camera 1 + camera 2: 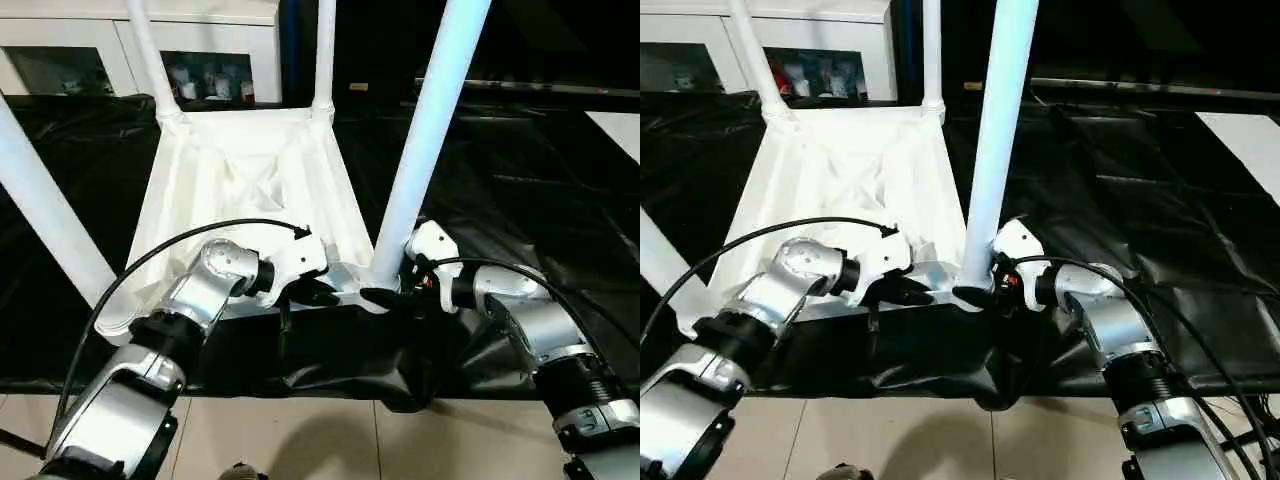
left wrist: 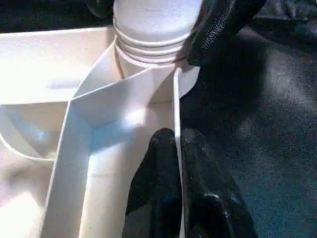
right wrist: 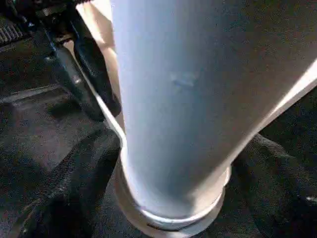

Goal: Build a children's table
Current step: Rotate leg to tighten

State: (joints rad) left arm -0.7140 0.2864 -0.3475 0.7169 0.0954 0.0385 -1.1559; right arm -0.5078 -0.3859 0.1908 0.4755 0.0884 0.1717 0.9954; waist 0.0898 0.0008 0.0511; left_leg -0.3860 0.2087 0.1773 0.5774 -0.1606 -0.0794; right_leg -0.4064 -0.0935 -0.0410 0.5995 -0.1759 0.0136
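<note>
From the head camera I see the white tabletop (image 1: 250, 190) lying upside down, ribbed underside up, on the black-sheeted surface (image 1: 520, 180), with four white legs standing in its corner sockets. The near-right leg (image 1: 430, 130) rises toward 12 o'clock from the corner nearest me. My left gripper (image 2: 177, 148) has its fingers (image 2: 161, 163) pressed together, pinching the thin near wall of the tabletop just at 9 o'clock of that leg's socket. My right gripper (image 1: 385, 297) sits at the leg's flared base, its fingers (image 3: 64, 193) spread to either side of the tube; I cannot tell if they touch it. A white cabinet with glass doors (image 1: 90, 50) stands at 11 o'clock, behind the surface. I can read no writing or brand anywhere.
</note>
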